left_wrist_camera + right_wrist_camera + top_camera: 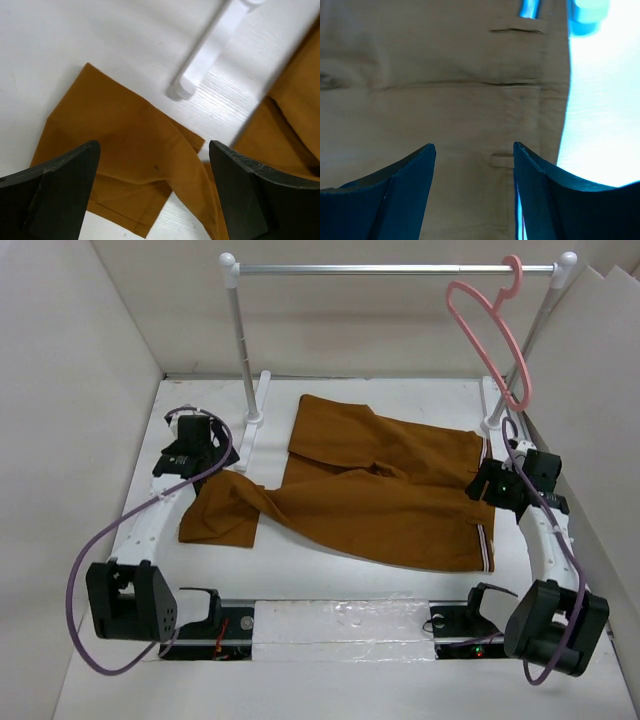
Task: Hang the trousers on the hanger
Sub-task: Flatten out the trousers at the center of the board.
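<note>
Your left pincer (pixel 154 150) and right pincer (pixel 474 147) both gape empty — pinch the trousers (pixel 390 500) waistband (pixel 552 100) through both layers.

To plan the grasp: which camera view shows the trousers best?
The top external view: the trousers lie there whole, spread on the table. The left wrist view shows only a leg end; the right wrist view shows only the waistband area.

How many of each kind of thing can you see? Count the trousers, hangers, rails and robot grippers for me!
Trousers: 1
Hanger: 1
Clothes rail: 1
Grippers: 2, the left gripper and the right gripper
Total: 5
</note>
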`<act>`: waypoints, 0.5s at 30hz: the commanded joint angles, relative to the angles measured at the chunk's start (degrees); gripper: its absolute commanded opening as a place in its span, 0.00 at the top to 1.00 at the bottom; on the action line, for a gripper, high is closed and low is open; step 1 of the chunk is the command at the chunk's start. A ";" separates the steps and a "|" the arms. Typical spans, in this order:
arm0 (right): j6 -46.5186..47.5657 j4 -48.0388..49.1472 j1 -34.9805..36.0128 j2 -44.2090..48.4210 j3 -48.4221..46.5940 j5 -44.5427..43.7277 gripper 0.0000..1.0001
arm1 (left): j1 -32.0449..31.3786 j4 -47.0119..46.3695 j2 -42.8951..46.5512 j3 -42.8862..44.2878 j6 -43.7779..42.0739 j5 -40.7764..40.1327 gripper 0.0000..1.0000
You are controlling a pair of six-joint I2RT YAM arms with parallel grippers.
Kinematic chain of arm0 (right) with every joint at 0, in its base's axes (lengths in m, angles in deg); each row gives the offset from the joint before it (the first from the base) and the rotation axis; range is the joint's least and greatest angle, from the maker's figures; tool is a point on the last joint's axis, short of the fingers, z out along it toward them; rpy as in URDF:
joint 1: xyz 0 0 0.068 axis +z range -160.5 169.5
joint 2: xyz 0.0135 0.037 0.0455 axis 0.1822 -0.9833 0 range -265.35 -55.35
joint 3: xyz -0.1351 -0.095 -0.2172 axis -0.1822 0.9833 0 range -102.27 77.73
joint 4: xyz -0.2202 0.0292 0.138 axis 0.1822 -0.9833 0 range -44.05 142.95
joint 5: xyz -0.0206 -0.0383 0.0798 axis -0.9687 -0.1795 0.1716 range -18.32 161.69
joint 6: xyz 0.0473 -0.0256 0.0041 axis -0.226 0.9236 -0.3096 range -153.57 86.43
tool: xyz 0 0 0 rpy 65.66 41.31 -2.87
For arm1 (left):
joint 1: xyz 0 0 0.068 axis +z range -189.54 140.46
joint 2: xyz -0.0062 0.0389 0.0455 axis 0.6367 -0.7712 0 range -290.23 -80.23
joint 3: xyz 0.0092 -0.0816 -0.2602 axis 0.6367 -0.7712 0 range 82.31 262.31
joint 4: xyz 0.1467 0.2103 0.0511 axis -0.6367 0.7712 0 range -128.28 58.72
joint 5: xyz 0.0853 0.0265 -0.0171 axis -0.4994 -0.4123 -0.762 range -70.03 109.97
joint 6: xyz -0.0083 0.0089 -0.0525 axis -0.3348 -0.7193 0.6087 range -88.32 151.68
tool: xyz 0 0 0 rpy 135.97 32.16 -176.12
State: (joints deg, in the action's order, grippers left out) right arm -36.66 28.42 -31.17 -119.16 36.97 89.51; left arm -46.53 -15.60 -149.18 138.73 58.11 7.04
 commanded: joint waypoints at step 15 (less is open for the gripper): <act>4.06 -3.15 20.29 17.40 10.69 11.00 0.32 | 3.29 1.93 -27.02 12.66 3.53 -2.62 0.19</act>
State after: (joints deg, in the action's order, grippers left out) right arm -32.73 24.24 -14.62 -104.12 47.36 97.42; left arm -43.23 -14.29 -174.25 148.26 60.28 6.78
